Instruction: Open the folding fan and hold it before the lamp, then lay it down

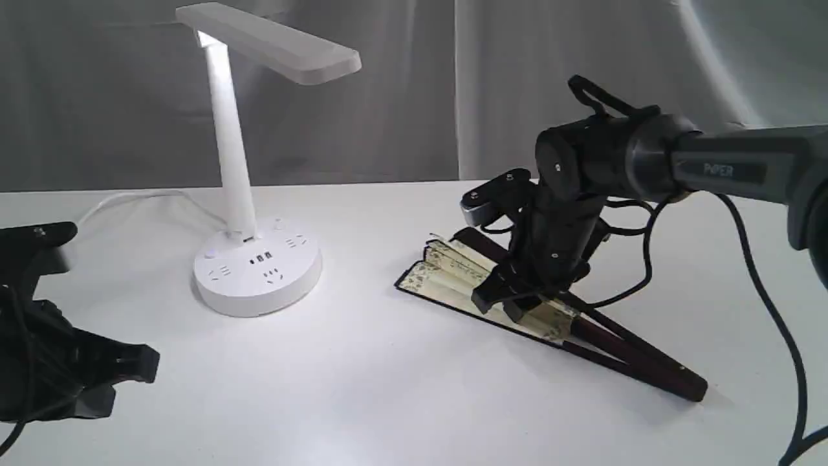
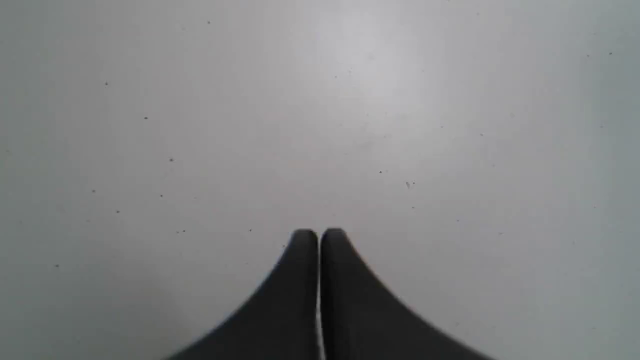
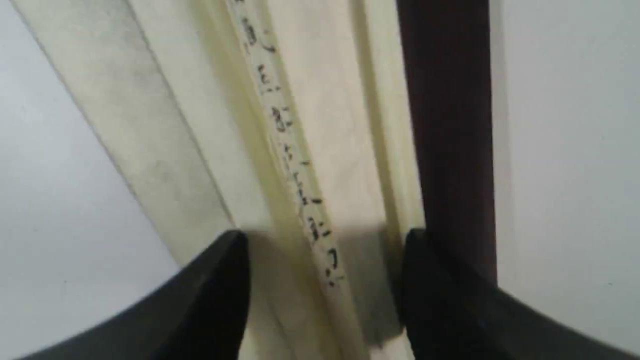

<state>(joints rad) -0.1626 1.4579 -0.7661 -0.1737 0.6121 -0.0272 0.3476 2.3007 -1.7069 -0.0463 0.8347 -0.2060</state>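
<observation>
Folding fan (image 1: pixel 453 275): we saw it partly spread on the surface (image 1: pixel 362 375), right of the lamp (image 1: pixel 236 168).
Right tool (image 1: pixel 498 306): jaws stood apart, straddling its pleats.
Left tool (image 2: pixel 318 235): we found it closed, above the surface.

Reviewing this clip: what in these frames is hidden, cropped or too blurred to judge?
Exterior view: the right claw covers the middle of the folding fan; contact is hidden.
Right wrist view: blur makes the calligraphy unreadable.
Exterior view: the frame edge cuts off the left claw.
Exterior view: markings on the lamp are too small.
</observation>
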